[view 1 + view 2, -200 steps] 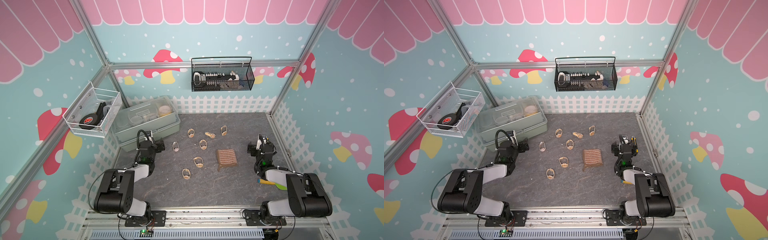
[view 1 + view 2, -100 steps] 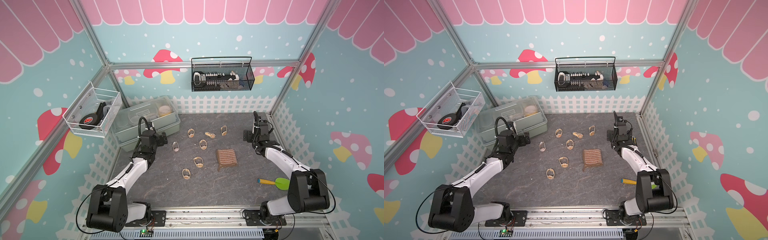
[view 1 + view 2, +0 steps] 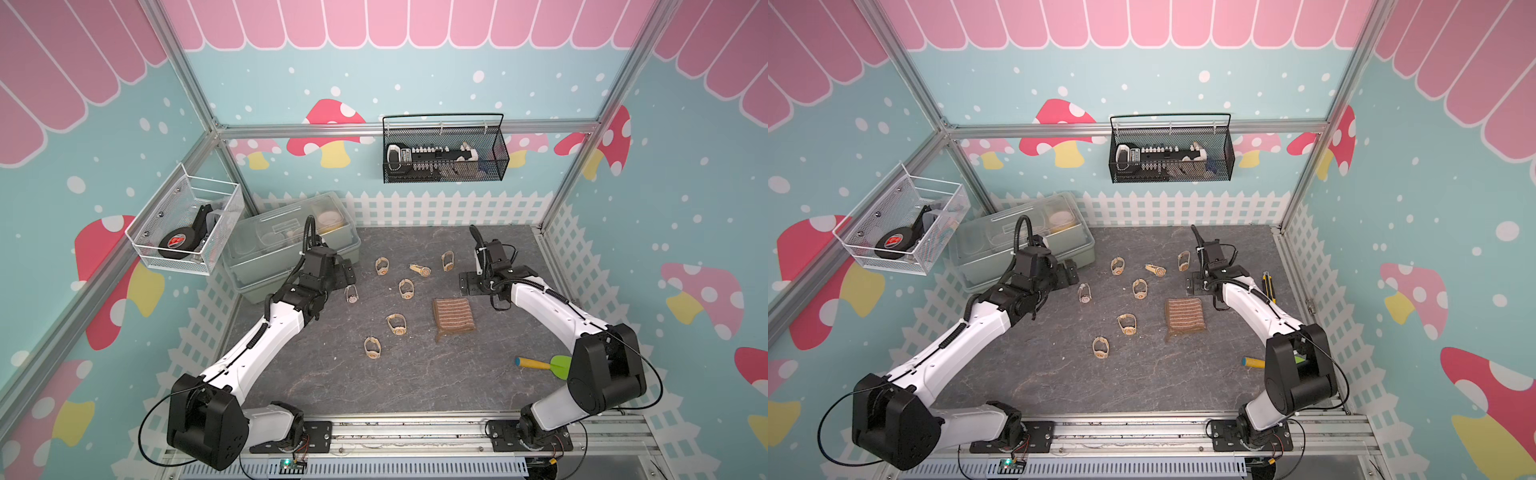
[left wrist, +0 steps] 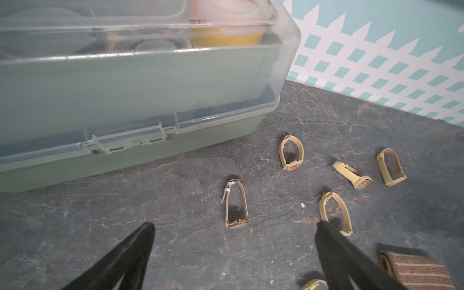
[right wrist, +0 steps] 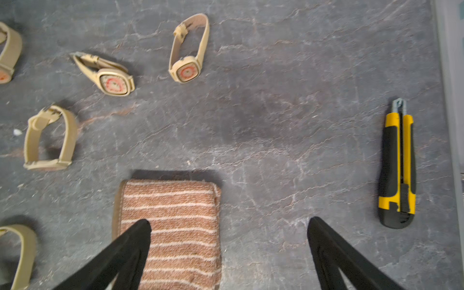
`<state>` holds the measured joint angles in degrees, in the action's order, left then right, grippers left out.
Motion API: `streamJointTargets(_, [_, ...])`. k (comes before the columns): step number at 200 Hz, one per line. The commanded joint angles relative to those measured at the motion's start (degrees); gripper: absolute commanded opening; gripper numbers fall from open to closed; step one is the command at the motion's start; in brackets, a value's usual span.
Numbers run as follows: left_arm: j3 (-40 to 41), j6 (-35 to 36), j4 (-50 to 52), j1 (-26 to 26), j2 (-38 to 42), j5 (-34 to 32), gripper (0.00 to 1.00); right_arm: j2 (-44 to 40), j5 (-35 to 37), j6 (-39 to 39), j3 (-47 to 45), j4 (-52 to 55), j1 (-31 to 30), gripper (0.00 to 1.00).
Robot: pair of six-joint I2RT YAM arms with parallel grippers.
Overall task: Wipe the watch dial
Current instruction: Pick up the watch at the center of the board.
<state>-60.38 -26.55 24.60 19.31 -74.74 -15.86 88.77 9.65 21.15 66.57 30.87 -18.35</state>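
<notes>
a beige-strapped wristwatch (image 4: 238, 223) lies on the dark grey stone-look table (image 3: 332, 382), just ahead of the left gripper (image 4: 234, 225), whose jaws are wide apart and empty. the brown striped folded cloth (image 5: 173, 200) lies by the right gripper (image 5: 228, 222), equally spread. six more beige watches (image 3: 406, 289) are scattered around.

Reaches the left arm (image 3: 270, 332) from the near-left base toward the far left, forearm sloping up, wrist (image 3: 318, 266) tipped forward and down. Holds the left gripper (image 4: 233, 228) high with jaws spread wide, black fingers (image 4: 130, 253) slanting apart. Mirrors this with the right arm (image 3: 548, 307) from the near-right base, angled inward toward the far middle. Holds the right gripper (image 5: 228, 226) facing down, jaws likewise wide apart.
</notes>
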Motion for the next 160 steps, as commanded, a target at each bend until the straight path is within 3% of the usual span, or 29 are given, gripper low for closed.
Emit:
streamJointTargets(1, [-3.27,-9.1,10.81,0.67,-2.9,-0.6,0.99,1.19,-2.55,3.03,1.48,5.39,-1.69,0.99])
streamJointTargets(57, [-5.44,-18.08,15.17,2.23,-8.97,-0.77,0.99,6.23,-8.3,4.01,1.48,5.64,-4.72,0.99])
streamJointTargets(160, [-15.3,-19.21,18.26,2.14,-22.96,0.95,0.99,17.08,-10.98,6.4,-0.74,2.48,-8.46,0.97])
